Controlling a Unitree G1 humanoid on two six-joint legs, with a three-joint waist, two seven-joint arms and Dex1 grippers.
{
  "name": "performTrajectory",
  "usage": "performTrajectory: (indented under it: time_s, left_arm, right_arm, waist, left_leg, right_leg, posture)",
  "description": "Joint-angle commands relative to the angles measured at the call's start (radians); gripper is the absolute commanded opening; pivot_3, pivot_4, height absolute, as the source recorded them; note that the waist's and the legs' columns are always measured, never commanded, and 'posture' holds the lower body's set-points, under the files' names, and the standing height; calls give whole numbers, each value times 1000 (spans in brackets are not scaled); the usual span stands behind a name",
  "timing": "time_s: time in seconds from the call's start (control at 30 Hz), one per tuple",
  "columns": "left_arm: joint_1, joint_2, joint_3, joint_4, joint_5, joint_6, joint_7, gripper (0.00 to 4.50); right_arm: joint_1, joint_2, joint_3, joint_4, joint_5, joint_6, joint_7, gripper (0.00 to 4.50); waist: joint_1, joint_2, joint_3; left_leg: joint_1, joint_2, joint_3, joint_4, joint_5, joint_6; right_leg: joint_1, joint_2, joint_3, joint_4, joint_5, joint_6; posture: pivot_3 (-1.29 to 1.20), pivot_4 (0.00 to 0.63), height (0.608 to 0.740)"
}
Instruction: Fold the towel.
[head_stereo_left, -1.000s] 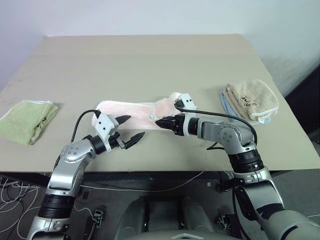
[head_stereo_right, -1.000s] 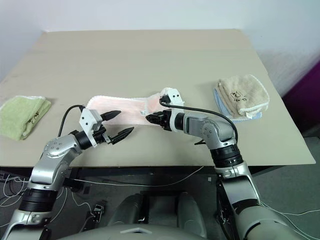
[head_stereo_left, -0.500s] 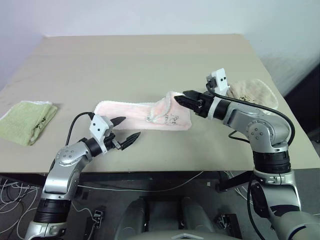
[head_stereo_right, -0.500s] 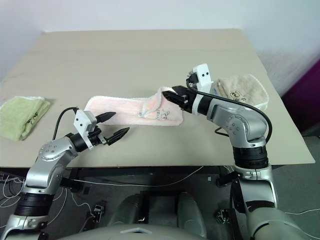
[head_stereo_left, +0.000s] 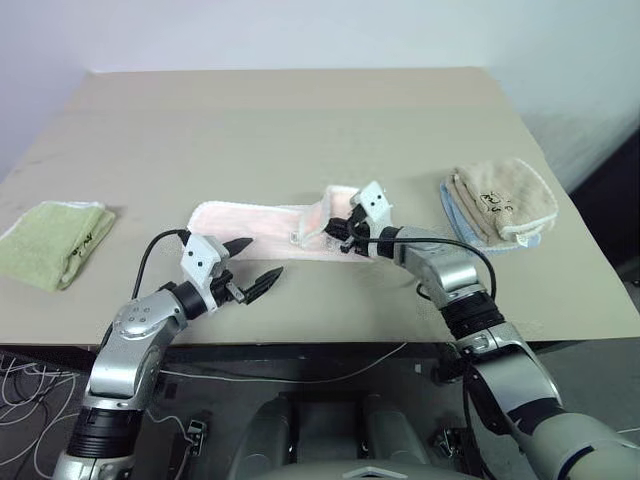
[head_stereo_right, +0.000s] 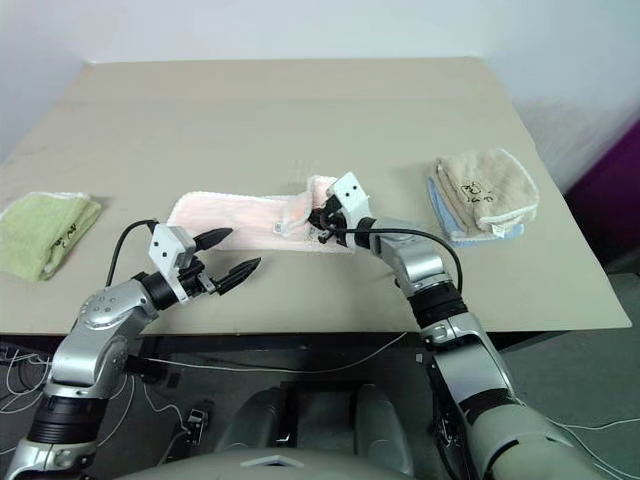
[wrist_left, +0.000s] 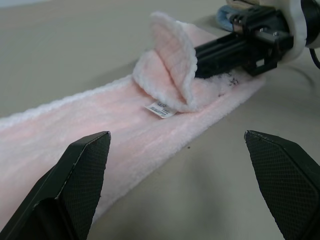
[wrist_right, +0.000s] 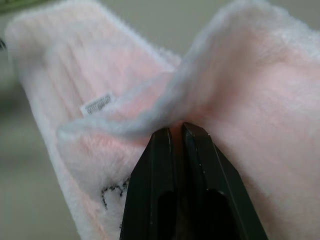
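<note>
The pink towel (head_stereo_left: 270, 228) lies stretched across the table (head_stereo_left: 300, 120) near its front edge. The right gripper (wrist_right: 176, 131), fingers pressed together, pinches the towel's raised right end. The left gripper (head_stereo_left: 256, 262) hovers spread wide and empty at the towel's 7 o'clock. A green towel (head_stereo_left: 50, 240) lies at 9 o'clock, a beige towel (head_stereo_left: 503, 198) at 3 o'clock, both well apart.

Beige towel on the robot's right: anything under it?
Yes. The beige towel sits on a folded light blue cloth, whose edge shows along its left and near sides. The rest of that cloth is covered, so its extent can't be seen.
</note>
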Motion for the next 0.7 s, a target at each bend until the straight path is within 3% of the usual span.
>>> performTrajectory:
  time_s: [0.03,0.23,0.43,0.57,0.7]
  left_arm:
    - [18,0,20,-61,-15,1,13,4500]
    - [44,-17,39,-89,-31,21,56,4500]
    - [123,-104,134,-232,-213,169,187,4500]
    - [190,-198,198,-317,-348,312,378,4500]
    - [208,-297,251,-360,-439,424,605,4500]
  right_arm:
    - [2,27,32,46,-62,-47,11,382]
    - [41,32,14,-9,-86,-71,30,382]
    - [62,-62,-66,-277,-6,-31,118,382]
    - [84,-165,-82,-394,21,-30,217,382]
    - [81,-203,-93,-387,17,-47,242,382]
  waist:
    - [-1,0,0]
    - [-2,0,-1]
    - [1,1,0]
    - [4,0,0]
    - [4,0,0]
  left_leg:
    - [0,0,0,0,0,0]
    - [1,0,0,-1,0,0]
    - [0,0,0,0,0,0]
    - [0,0,-1,0,0,0]
    - [3,0,-4,0,0,0]
  right_leg:
    - [0,0,0,0,0,0]
    - [0,0,0,0,0,0]
    - [0,-1,0,0,0,0]
    - [1,-2,0,-1,0,0]
    - [6,-1,-1,-3,0,0]
  posture:
    - [0,150,740]
    - [0,150,740]
    - [0,150,740]
    - [0,150,740]
    - [0,150,740]
